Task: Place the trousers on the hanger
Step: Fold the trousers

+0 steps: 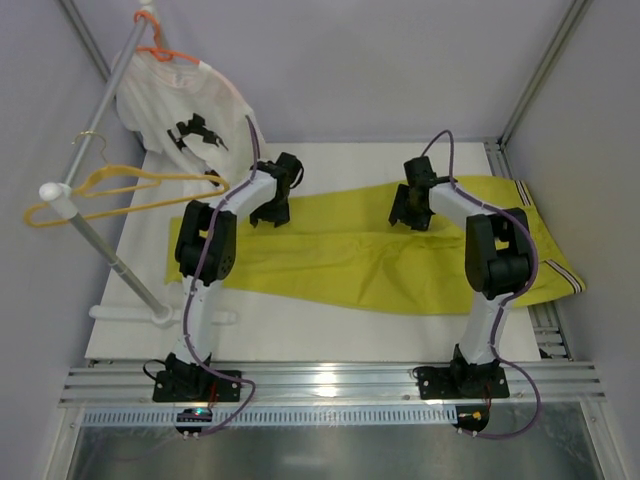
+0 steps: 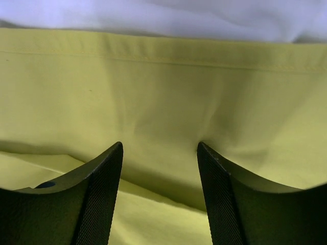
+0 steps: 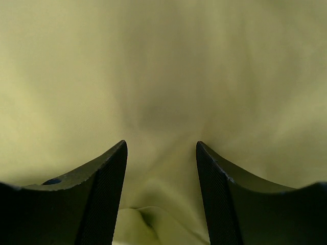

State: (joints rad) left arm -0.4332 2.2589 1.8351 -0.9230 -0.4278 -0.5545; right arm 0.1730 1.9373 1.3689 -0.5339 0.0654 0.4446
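Nearest the camera, the two arms stand bolted to a metal rail at the front edge of the white desk point(image 1: 130, 320), the left arm point(image 1: 205, 250) and the right arm point(image 1: 495, 255) both reaching away over the cloth. The trousers point(image 1: 350, 255) lie flat on the desk just beyond the bases, stretched from left to right, with their striped bands point(image 1: 565, 275) at the right end, beside the right arm. Both sets of jaws point down over the far part of the cloth, well apart from each other. In the left wrist view the left jaws stand open and hold nothing: the two dark fingers point(image 2: 97, 194) are spread just above the yellow-green fabric point(image 2: 163, 92), close to its far edge, with bare desk point(image 2: 179, 15) beyond. In the right wrist view the right jaws are likewise open and empty, the fingers point(image 3: 99, 194) parted over the cloth point(image 3: 163, 76), where a small pucker sits low between them. Farther back on the left, the hanger point(image 1: 120, 190) hangs by its metal hook from a slanted rack pole point(image 1: 110, 150), off the trousers. Farthest back, a white T-shirt point(image 1: 180, 100) hangs on an orange hanger point(image 1: 165, 52) on the same pole.
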